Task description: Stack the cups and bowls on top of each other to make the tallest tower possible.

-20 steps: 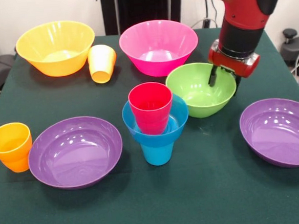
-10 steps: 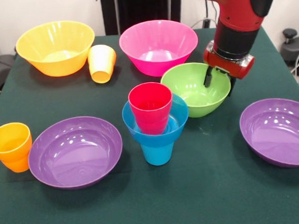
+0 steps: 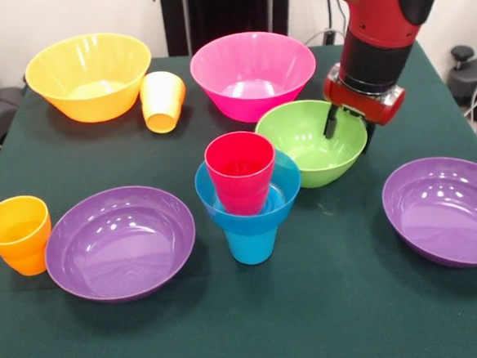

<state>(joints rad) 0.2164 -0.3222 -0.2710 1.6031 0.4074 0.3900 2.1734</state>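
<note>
Pincer: black-fingered gripper (image 3: 348, 134) open over the right rim of the glossy lime green plastic bowl (image 3: 306, 145), one finger inside, one outside.
Stack: red stepped plastic cup (image 3: 240, 171) stands in the small blue plastic bowl (image 3: 252, 204), which sits on the blue plastic cup (image 3: 252, 245).
Empty bowls: deep orange-yellow bowl (image 3: 89, 76), pink bowl (image 3: 252, 73), two shallow purple bowls (image 3: 120, 241) (image 3: 445, 210).
Loose cups: yellow cup (image 3: 163, 101) lies tipped beside the orange-yellow bowl; orange cup (image 3: 17, 235) sits upright, left.
Arm: red and black arm (image 3: 375, 22) comes down from upper right.
</note>
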